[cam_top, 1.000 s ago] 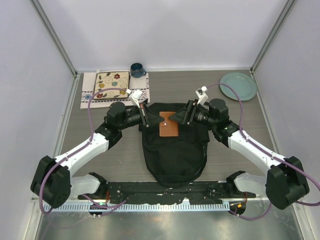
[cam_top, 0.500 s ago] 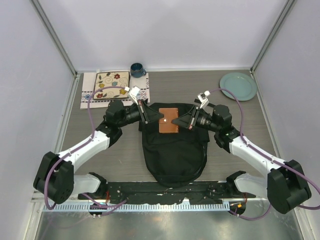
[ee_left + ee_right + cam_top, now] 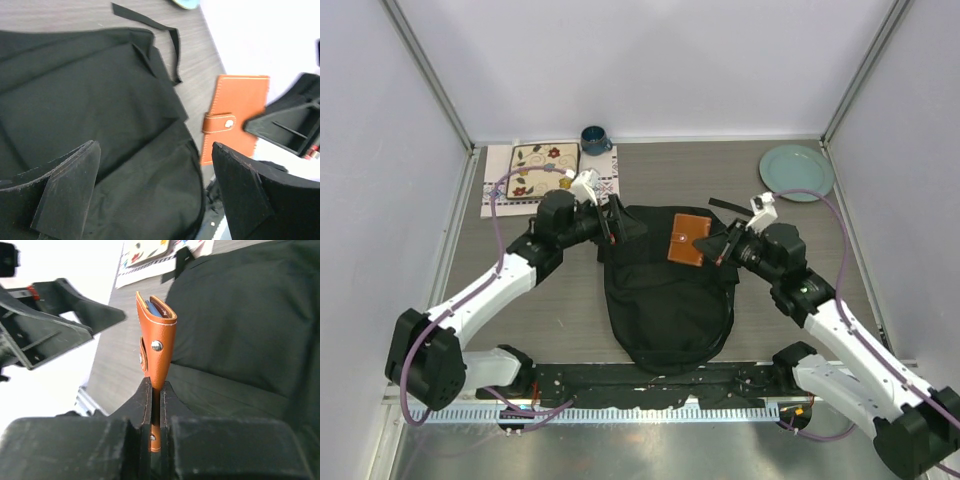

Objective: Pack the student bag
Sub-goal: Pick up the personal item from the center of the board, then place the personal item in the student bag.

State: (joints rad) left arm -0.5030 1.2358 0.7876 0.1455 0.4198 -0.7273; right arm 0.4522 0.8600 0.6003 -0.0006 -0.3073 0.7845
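Table [image 3: 660, 175] under student bag [image 3: 670, 300], wallet [image 3: 689, 241] above.

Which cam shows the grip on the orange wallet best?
Right wrist: the right gripper has its jaws shut on the lower edge of the orange wallet, dead centre. Top external shows the wallet small over the student bag, the contact unclear. Left wrist shows its snap-strap face and the right gripper's finger on its edge.
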